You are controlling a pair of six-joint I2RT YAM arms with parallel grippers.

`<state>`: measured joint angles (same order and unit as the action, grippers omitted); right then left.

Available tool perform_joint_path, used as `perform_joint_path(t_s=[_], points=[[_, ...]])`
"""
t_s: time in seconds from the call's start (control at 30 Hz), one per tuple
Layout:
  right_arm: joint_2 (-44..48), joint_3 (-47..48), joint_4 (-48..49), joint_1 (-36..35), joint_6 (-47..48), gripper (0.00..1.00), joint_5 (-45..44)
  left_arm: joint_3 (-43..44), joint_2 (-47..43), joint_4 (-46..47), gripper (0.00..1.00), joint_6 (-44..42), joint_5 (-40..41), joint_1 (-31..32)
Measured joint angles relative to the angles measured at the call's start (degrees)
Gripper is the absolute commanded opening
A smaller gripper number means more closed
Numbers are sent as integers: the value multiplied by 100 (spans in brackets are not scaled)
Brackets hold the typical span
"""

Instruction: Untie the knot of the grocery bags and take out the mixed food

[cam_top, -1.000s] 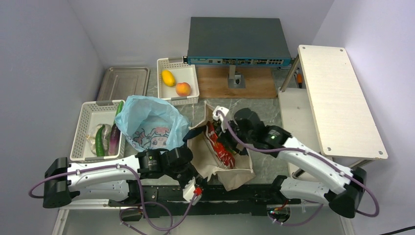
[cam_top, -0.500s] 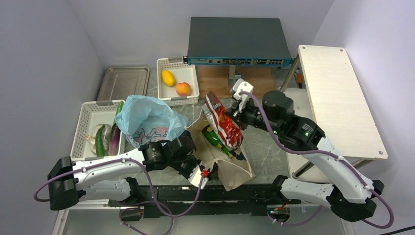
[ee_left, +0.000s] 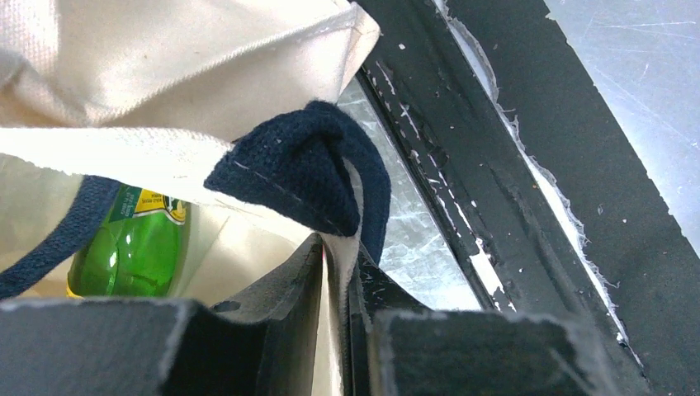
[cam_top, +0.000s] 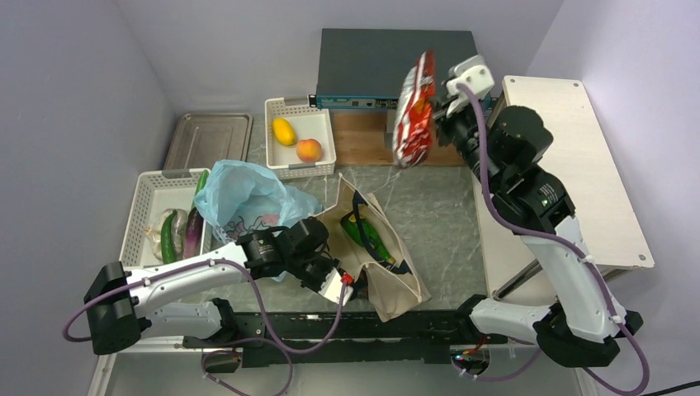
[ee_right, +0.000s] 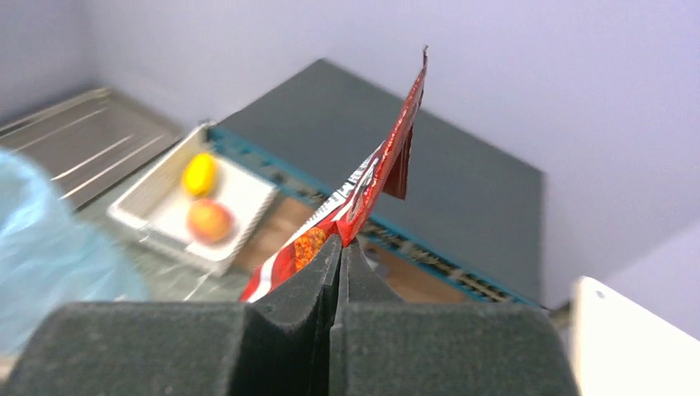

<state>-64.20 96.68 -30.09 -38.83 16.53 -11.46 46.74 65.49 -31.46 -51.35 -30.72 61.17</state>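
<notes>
Right gripper point(ee_right: 340, 247) is pressed shut on the edge of the red chip bag point(cam_top: 413, 111). The bag hangs off the fingers with its long axis running crosswise to the fingers and its thin edge toward the wrist camera. It is held high, well behind the tote point(cam_top: 388, 285) and apart from it, in front of the dark switch box point(cam_top: 371, 58).

Left gripper point(ee_left: 334, 256) is pinching the tote's rim at the dark strap point(ee_left: 305, 165), at the tote's near-left corner, so only the right arm can place the bag.

White fruit basket point(cam_top: 299, 102) sits behind-left of the tote. My read: a drop there means carrying the bag left and down from the claw, and it would land broadside.

Green bottle point(cam_top: 367, 235) lies inside the tote. Light-blue bag point(cam_top: 248, 194) is just left of the tote; its mouth looks open and no knot is visible.
</notes>
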Motion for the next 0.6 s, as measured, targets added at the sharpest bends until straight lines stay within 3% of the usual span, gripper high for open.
perform_joint_path(t_s=[0.6], points=[[-603, 752, 2347, 3084, 1644, 0, -1690, 22, 92, -146, 20, -160, -144, -361]])
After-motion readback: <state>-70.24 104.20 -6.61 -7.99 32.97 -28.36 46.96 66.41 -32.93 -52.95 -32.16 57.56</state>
